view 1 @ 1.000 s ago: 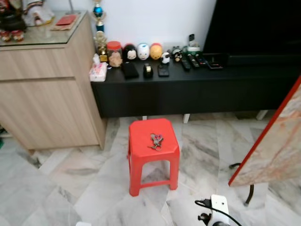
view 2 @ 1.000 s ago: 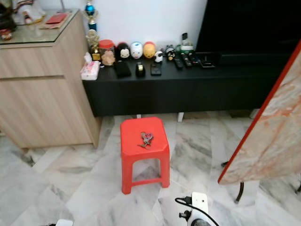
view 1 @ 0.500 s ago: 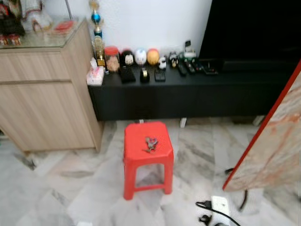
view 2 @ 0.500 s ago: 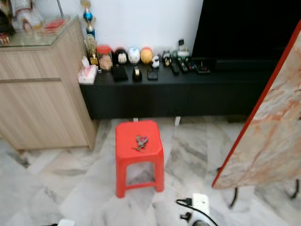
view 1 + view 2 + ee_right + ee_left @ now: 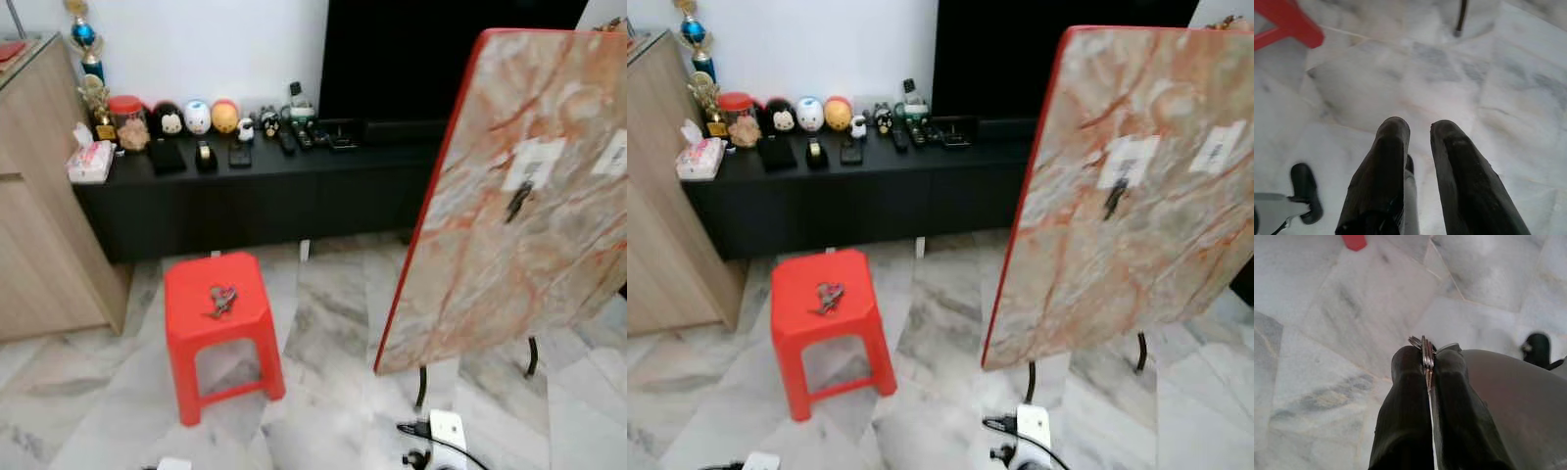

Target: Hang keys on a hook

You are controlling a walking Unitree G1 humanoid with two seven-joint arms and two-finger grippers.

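Note:
My left gripper [image 5: 1428, 357] hangs low over the marble floor, shut on a small bunch of flat metal keys [image 5: 1425, 346] whose edges stick out between the fingertips. Another bunch of keys [image 5: 221, 299] lies on top of a red plastic stool [image 5: 191, 328]. To the right stands a tilted marble-patterned board [image 5: 490, 255] with a red edge. It carries two white patches, and a small dark hook [image 5: 516, 201] sits on the nearer one. My right gripper [image 5: 1419, 128] is open above the floor with nothing between its fingers.
A low black cabinet [image 5: 323, 191] along the wall holds small figurines [image 5: 198, 117] and remotes. A wooden sideboard [image 5: 39, 225] stands at the left. A white part of my right arm with a black cable [image 5: 446, 429] shows near the board's thin legs [image 5: 421, 387].
The camera has swung to the right: stool and cabinet now sit further left and the marble board with its hook has come mostly into view.

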